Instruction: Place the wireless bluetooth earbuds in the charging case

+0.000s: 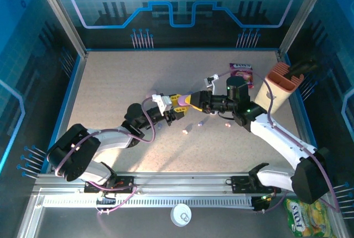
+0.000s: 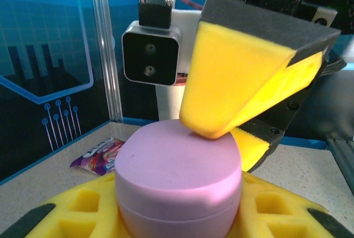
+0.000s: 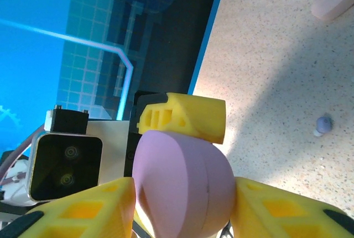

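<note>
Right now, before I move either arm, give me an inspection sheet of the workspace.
Surface: speckled beige tabletop, partly shadowed.
Job's things: round lilac plastic charging case, lid shut, held between both arms; tiny purple plastic earbud and tiny white plastic earbud loose on the tabletop.
Clutter: purple foil snack packet; tan slotted holder box; pink pebble-shaped plastic case.
End effectors: left end effector shut on the charging case; right end effector straddles it, grip unclear.
Cables: purple cables run along both arms, no snag seen.
Surroundings: blue printed enclosure walls; metal rail at the near edge.
</note>
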### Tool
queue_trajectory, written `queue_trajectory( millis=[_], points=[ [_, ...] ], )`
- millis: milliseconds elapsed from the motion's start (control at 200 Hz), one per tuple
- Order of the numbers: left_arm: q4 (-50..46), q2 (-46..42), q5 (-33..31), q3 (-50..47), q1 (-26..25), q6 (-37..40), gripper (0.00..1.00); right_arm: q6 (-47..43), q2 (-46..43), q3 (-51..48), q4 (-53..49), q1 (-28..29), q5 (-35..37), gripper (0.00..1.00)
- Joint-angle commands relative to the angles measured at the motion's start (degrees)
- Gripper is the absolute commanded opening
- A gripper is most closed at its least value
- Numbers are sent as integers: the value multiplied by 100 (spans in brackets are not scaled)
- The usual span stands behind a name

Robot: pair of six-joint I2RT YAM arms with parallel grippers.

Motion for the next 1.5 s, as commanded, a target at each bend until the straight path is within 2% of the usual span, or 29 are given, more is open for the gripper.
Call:
queue_trajectory(
  millis=[0,75,215,345,420,510,635,945,1236,1356,1496],
  points=[
    [198,106,172,171,-65,-117,32,183,48,-32,463,-42,-254,40],
    [201,129,179,181,-69,-131,32,267,50,-99,634,-65,-272,30],
    [321,176,88,123,-69,-127,34,325,48,-236,867,-185,-295,25],
    [275,95,-72,-2,-53,14,63,92,3,-307,602,-341,-103,23],
    [80,-16,-176,-112,-54,98,74,-403,30,-298,83,-480,158,23],
    [-206,-127,-218,-254,-55,195,86,-1130,199,-209,-786,-652,812,23],
    [-757,-350,-312,-465,-57,262,94,-1871,652,53,-1583,-749,1809,23],
    [-3412,-1264,-1262,-344,-54,481,99,-2269,2442,764,-1348,-910,2060,23],
    [-4404,-1332,-1612,4,-54,468,99,-2356,3587,1188,-1210,-950,2094,25],
    [-4912,-1189,-1783,308,-54,390,99,-2443,3729,1292,-1331,-960,2206,31],
    [-5460,-873,-2121,743,-59,225,99,-2617,3454,1339,-1584,-971,2484,46]
  ],
)
